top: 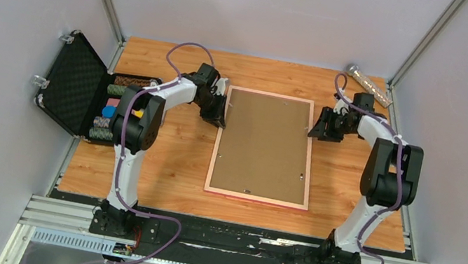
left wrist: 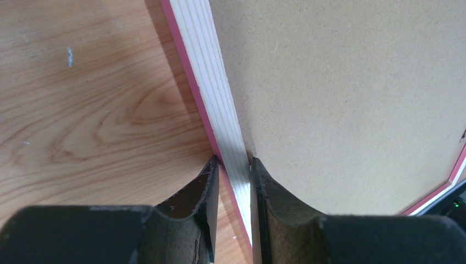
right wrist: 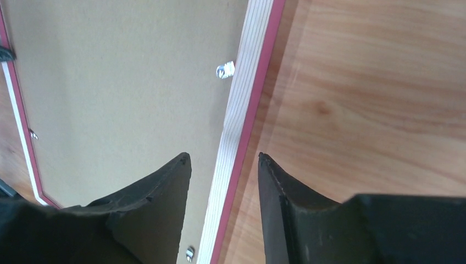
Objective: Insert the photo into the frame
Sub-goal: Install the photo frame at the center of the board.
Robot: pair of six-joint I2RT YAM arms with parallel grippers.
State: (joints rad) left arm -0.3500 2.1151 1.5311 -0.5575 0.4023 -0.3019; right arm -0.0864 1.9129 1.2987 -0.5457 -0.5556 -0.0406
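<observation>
The frame (top: pixel 215 152) lies back-up in the middle of the table, pink edges around pale rails. The plain brown backing board (top: pixel 263 144) fills it. The photo is hidden. My left gripper (top: pixel 222 117) is at the frame's left rail near the far corner. In the left wrist view, the left gripper (left wrist: pixel 233 162) is shut on that rail (left wrist: pixel 211 88), one finger outside and one on the board (left wrist: pixel 340 99). My right gripper (top: pixel 318 127) is at the right rail. In the right wrist view, the right gripper (right wrist: pixel 222 159) is open and straddles the rail (right wrist: pixel 250 82) without touching it.
An open black case (top: pixel 75 86) with small coloured items stands at the table's left edge. A clear tube (top: pixel 370 85) lies at the back right corner. Small metal tabs (right wrist: pixel 224 70) sit along the board's edge. Grey walls close in on both sides.
</observation>
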